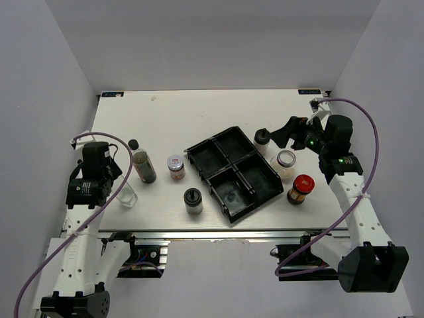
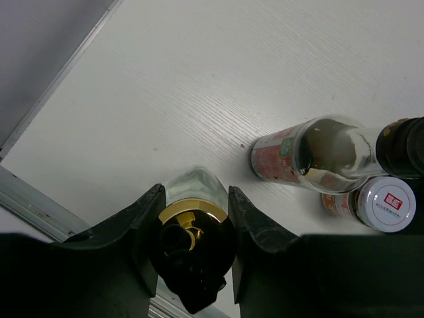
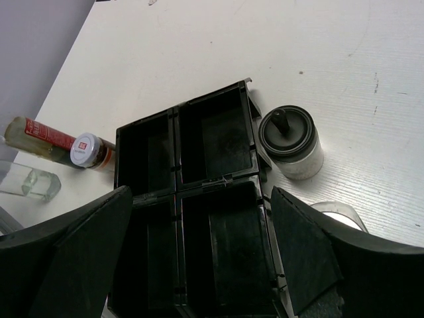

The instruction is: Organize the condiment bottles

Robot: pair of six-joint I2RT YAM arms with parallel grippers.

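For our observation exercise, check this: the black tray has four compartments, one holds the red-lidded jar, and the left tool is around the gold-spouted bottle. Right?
Not quite. The top external view shows all four compartments of the black tray empty; the red-lidded jar stands on the table beside it. The left tool is around the gold-spouted bottle.

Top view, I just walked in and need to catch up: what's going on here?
The left gripper straddles the gold-spouted clear bottle, near left on the table; whether it grips is unclear. The right gripper hovers open beside the black tray and a black-lidded jar. All four tray compartments are empty.
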